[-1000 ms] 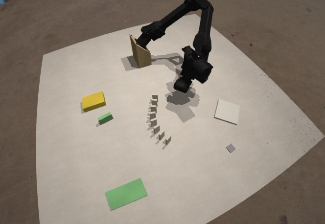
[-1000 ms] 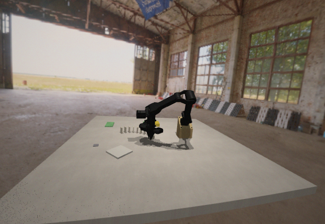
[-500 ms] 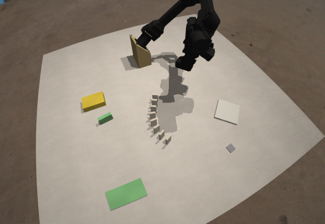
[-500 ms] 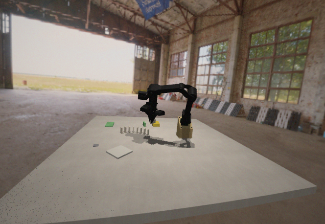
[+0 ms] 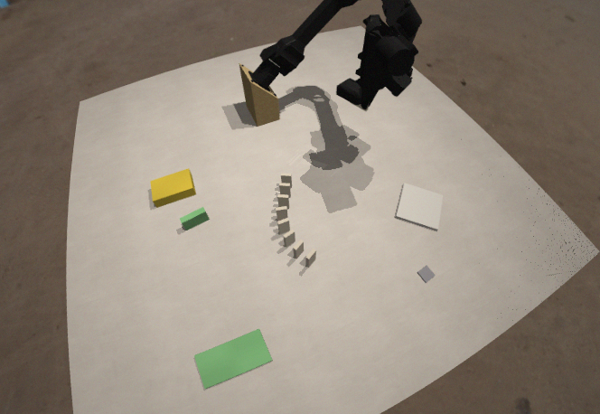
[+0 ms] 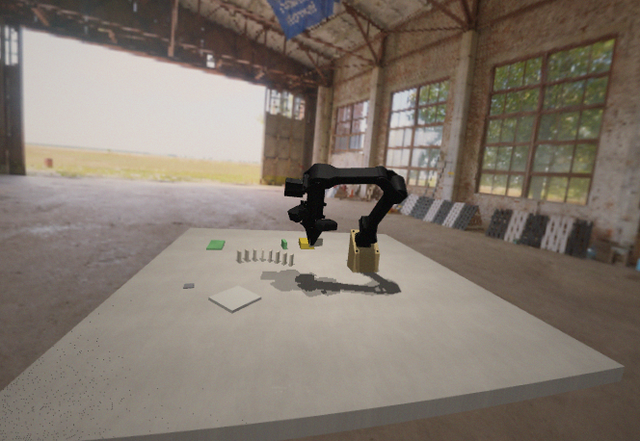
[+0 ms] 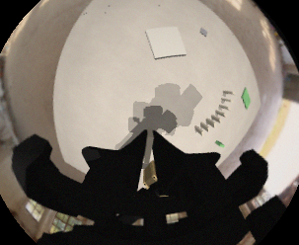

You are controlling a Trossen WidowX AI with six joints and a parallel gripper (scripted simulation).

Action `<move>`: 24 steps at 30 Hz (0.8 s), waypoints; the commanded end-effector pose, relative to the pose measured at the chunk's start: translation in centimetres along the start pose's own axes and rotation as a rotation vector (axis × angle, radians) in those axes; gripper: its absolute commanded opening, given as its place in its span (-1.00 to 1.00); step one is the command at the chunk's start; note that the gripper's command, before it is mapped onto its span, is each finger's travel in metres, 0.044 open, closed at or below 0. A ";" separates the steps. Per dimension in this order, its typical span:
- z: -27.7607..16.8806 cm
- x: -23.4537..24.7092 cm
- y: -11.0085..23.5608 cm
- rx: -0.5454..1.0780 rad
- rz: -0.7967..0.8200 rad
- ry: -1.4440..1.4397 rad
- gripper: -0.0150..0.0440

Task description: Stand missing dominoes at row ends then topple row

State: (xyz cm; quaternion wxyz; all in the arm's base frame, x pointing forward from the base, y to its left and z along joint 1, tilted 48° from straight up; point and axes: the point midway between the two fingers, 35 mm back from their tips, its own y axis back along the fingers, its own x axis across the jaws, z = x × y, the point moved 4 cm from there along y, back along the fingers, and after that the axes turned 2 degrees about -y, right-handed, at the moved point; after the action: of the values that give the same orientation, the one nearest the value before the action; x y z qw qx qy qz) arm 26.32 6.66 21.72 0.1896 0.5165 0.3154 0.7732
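Beige dominoes, eight of them, stand upright in a gently curving row [image 5: 289, 218] near the middle of the pale bench [image 5: 368, 303]. The landmark for the rest is this row. The black arm [image 5: 314, 16] rises from a tan wedge-shaped pedestal [image 5: 260, 101] at the far side of the bench beyond the row's far end, arches up high and folds down again. Its claw [image 5: 351, 93] hangs in the air, lifted well above the bench, beyond the row's far end and to the right of it as the top view shows it. The claw holds nothing: the wrist view shows only the bench and the tan pedestal between the two dark fingers, pointing down toward the arm's grey shadow [image 5: 334, 162] on the bench. From the exterior view the claw [image 6: 314, 235] hovers just past the right end of the row [image 6: 265, 256], clear of the standing pieces.

To the left of the row in the top view lie a yellow block [image 5: 172, 186] and a small green block [image 5: 194, 218]. To its right lies a flat white square tile [image 5: 419, 205], and farther toward the near side a small grey tile [image 5: 425, 274]. A flat green sheet [image 5: 232, 358] lies well apart from the row's near end.
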 end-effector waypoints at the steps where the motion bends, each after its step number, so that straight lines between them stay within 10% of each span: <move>1: -2.8 6.4 0.1 0.004 0.017 -0.298 -0.42; 24: -3.8 6.7 -2.0 0.001 -0.125 -0.274 -0.42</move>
State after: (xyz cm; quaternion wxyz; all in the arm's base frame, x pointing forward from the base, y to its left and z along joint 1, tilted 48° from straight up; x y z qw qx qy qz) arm 20.23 10.76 24.93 0.2568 0.6221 0.2982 0.6768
